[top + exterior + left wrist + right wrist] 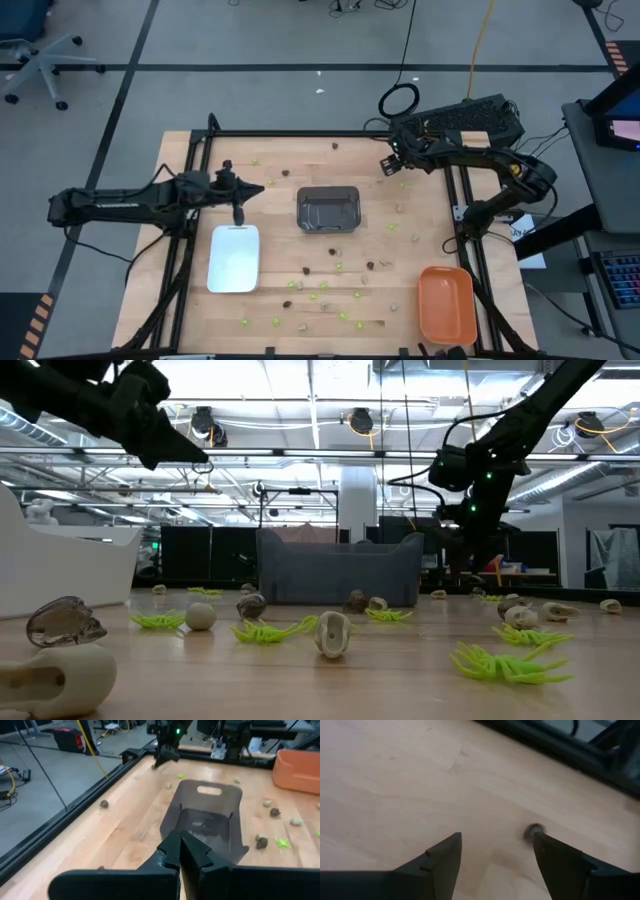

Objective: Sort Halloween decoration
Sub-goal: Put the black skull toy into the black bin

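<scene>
Tiny lime-green, dark and tan Halloween decorations lie scattered on the wooden table, most of them near the front. My right gripper hangs open over the far right part of the table, fingers slanting down. One small dark trinket lies on the wood just beside one fingertip. Nothing sits between the fingers of this gripper. My left gripper is shut and empty, held above the table left of the dark grey tray. The left wrist view shows the left gripper pointing at that tray.
A white tray lies near the front left and an orange tray at the front right corner. A black frame rail runs along the far edge. Green spider-like trinkets and round ones lie in the low view's foreground.
</scene>
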Controlling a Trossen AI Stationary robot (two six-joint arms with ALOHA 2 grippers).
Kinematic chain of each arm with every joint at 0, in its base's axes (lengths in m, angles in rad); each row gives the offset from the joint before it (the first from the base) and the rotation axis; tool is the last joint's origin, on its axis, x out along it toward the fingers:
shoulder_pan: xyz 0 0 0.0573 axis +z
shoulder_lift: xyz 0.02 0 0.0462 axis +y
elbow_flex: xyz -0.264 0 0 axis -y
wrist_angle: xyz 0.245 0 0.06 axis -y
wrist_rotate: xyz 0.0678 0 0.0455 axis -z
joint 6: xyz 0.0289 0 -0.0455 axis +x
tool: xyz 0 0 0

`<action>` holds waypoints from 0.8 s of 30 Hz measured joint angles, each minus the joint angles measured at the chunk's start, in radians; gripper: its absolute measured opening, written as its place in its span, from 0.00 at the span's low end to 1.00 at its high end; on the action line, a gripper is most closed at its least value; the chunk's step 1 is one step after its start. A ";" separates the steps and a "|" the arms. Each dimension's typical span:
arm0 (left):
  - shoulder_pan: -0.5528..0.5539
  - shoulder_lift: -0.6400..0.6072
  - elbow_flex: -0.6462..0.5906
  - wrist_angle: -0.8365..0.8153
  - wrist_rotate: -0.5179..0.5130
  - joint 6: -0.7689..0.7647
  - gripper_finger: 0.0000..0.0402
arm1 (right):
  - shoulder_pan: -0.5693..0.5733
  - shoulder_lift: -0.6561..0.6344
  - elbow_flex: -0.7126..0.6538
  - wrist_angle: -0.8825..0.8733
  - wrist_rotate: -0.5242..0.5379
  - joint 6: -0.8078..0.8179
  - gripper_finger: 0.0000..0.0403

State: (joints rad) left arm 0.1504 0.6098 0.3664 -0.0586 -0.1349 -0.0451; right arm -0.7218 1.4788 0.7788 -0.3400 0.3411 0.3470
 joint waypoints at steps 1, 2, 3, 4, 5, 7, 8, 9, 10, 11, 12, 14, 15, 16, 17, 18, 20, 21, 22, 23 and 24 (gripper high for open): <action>0.003 0.007 0.000 -0.001 0.000 0.000 0.00 | -0.010 0.002 0.000 -0.007 0.002 -0.004 0.58; 0.005 0.014 0.000 -0.001 0.000 0.000 0.00 | -0.020 0.006 0.000 -0.011 0.000 -0.010 0.58; 0.007 0.022 0.000 0.001 0.000 0.000 0.00 | -0.027 0.010 0.000 -0.009 -0.001 -0.016 0.58; 0.008 0.028 0.000 0.001 0.000 0.000 0.00 | -0.032 0.016 0.000 -0.008 -0.001 -0.018 0.58; 0.008 0.033 0.000 0.000 0.000 0.000 0.00 | -0.037 0.023 0.000 -0.008 -0.001 -0.019 0.58; 0.007 0.041 0.000 0.011 0.000 0.000 0.00 | -0.045 0.038 0.000 -0.007 -0.003 -0.019 0.58; 0.007 0.044 0.000 0.015 0.000 0.000 0.00 | -0.049 0.045 0.000 -0.006 -0.003 -0.019 0.58; 0.007 0.045 0.000 0.019 0.000 0.000 0.00 | -0.051 0.052 0.000 -0.003 -0.003 -0.019 0.58; 0.007 0.045 0.000 0.022 0.000 0.000 0.00 | -0.053 0.059 0.000 0.000 -0.003 -0.019 0.58; 0.007 0.045 0.000 0.024 0.000 0.001 0.00 | -0.056 0.064 0.000 -0.001 -0.003 -0.019 0.58; 0.007 0.045 0.000 0.025 0.000 0.003 0.00 | -0.058 0.071 0.000 -0.002 -0.004 -0.019 0.58; 0.007 0.045 0.000 0.025 0.000 0.021 0.00 | -0.059 0.079 0.000 -0.004 -0.006 -0.019 0.58; 0.007 0.045 0.000 0.025 0.000 0.029 0.00 | -0.062 0.080 0.000 -0.007 -0.006 -0.022 0.58; 0.007 0.045 0.000 0.026 0.000 0.033 0.00 | -0.063 0.082 0.000 -0.002 -0.007 -0.022 0.58; 0.007 0.045 0.000 0.027 0.000 0.035 0.00 | -0.064 0.087 0.000 0.004 -0.008 -0.022 0.57; 0.007 0.045 0.000 0.027 0.000 0.035 0.00 | -0.068 0.092 0.000 0.002 -0.014 -0.022 0.55; 0.007 0.045 0.000 0.027 0.000 0.035 0.00 | -0.079 0.100 0.000 -0.002 -0.046 -0.021 0.52; 0.007 0.045 0.000 0.026 0.000 0.035 0.00 | -0.085 0.107 0.000 0.003 -0.061 -0.020 0.50; 0.007 0.045 0.000 0.026 0.000 0.035 0.00 | -0.092 0.116 0.000 0.004 -0.074 -0.019 0.49; 0.007 0.045 0.000 0.026 0.000 0.035 0.00 | -0.098 0.122 0.002 0.004 -0.080 -0.020 0.47; 0.007 0.045 0.000 0.027 0.000 0.035 0.00 | -0.103 0.131 0.003 0.005 -0.084 -0.020 0.45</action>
State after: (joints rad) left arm 0.1570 0.6544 0.3664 -0.0319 -0.1349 -0.0101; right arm -0.8252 1.6096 0.7814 -0.3354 0.2573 0.3270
